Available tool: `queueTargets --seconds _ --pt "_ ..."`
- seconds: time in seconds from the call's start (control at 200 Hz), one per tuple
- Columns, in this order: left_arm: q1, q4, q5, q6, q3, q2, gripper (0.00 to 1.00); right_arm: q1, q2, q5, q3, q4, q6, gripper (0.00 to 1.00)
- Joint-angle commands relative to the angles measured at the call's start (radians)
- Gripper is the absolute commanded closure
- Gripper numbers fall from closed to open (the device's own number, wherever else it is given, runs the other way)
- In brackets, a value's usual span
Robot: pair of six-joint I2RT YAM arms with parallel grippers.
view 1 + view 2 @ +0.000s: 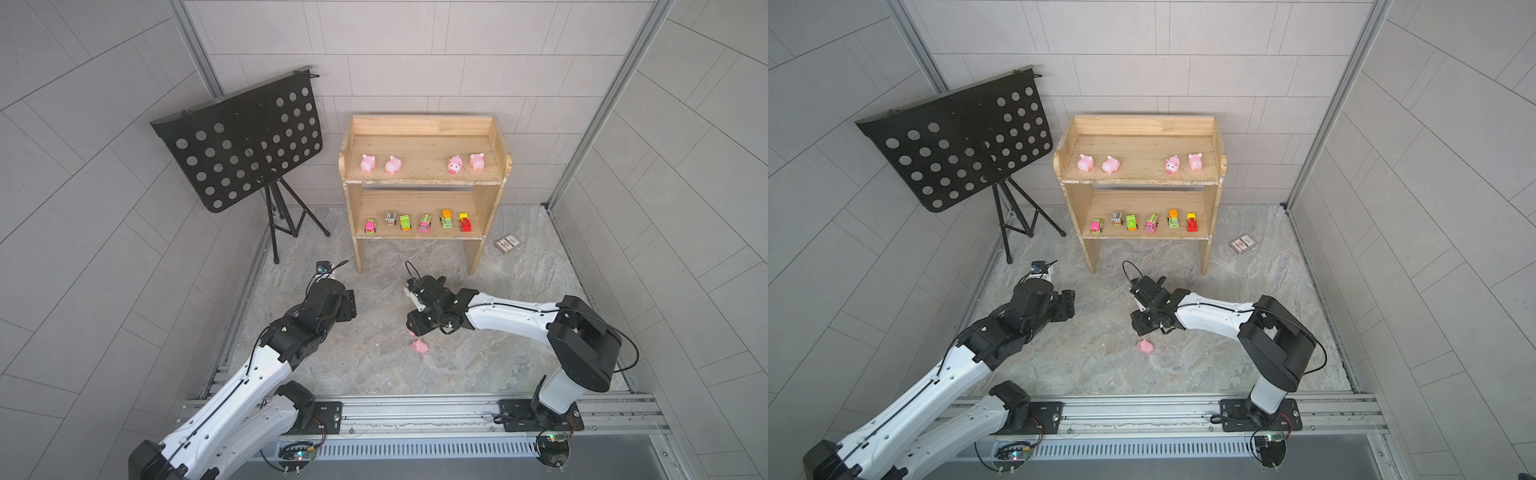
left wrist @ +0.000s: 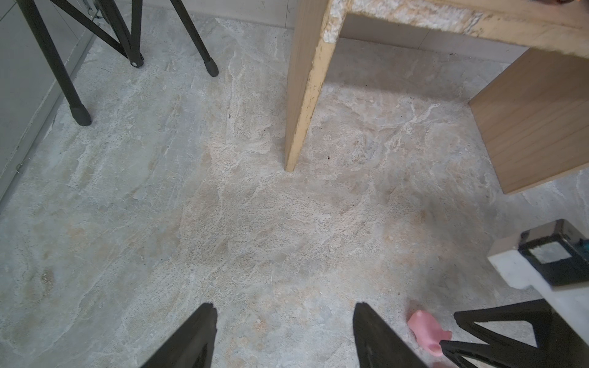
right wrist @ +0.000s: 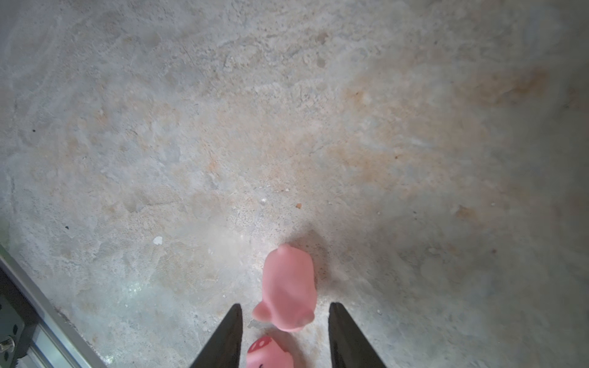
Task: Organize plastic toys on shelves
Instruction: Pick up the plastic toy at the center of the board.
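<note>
**Operator:** Where did the toys stand?

**Spotter:** Four pigs (image 1: 368, 163) sat on the top board (image 1: 424, 181) of the shelves (image 1: 486, 220), and six vehicles (image 1: 424, 224) lined the lower board (image 1: 415, 237). Two pigs lay on the floor (image 1: 374, 365) in front of the shelves. Your right gripper (image 3: 285, 304) was down over them with its jaws apart. The nearer pig (image 3: 267, 355) sat between the fingers with its snout showing. Bare floor was visible on one side of it, so nothing was clamped. The farther pig (image 3: 288, 286) lay just past the fingertips. I could not tell whether the two pigs touched.

**Operator:** And my left?

**Spotter:** Your left gripper (image 2: 285, 304) hung wide open over bare floor and held nothing.

**Operator:** How would that pig have handled?

**Spotter:** Judging by its look, it was light, glossy and rounded all over, and probably soft and hollow. A hard pinch on a curved, slippery body like that would likely have squirted it out sideways. You wanted the pads flat across the flanks at the widest part of the body, not on the snout or ears, and a gentle close. The main risk was the neighbour: it lay so close that a finger could have nudged it or caught both pigs at once.
</note>
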Motion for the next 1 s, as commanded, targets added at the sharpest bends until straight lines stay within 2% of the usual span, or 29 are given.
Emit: queueTargets --seconds 0.0,0.245,0.32,0.43,0.685,0.835,0.996 --pt "0.005 0.014 -0.003 -0.005 -0.012 0.000 0.26 0.005 0.030 -0.011 0.003 -0.001 0.006 0.55" --pt "0.005 0.016 0.002 -0.007 -0.016 0.001 0.27 0.012 0.060 0.000 0.010 0.010 0.014 0.61" --pt "0.005 0.018 0.001 -0.007 -0.019 0.000 0.27 0.015 0.069 -0.002 0.010 0.017 0.016 0.70" --pt "0.004 0.018 -0.001 -0.006 -0.020 0.001 0.27 0.017 0.080 0.002 0.011 0.021 0.022 0.77" --pt "0.005 0.018 0.000 -0.006 -0.020 0.005 0.27 0.017 0.096 0.022 0.005 0.022 0.024 0.83" --pt "0.005 0.019 0.000 -0.004 -0.021 0.004 0.27 0.015 0.089 0.030 0.000 0.023 0.025 1.00" --pt "0.005 0.018 -0.001 -0.005 -0.021 0.001 0.27 -0.001 0.010 0.016 -0.019 0.036 0.033 1.00"
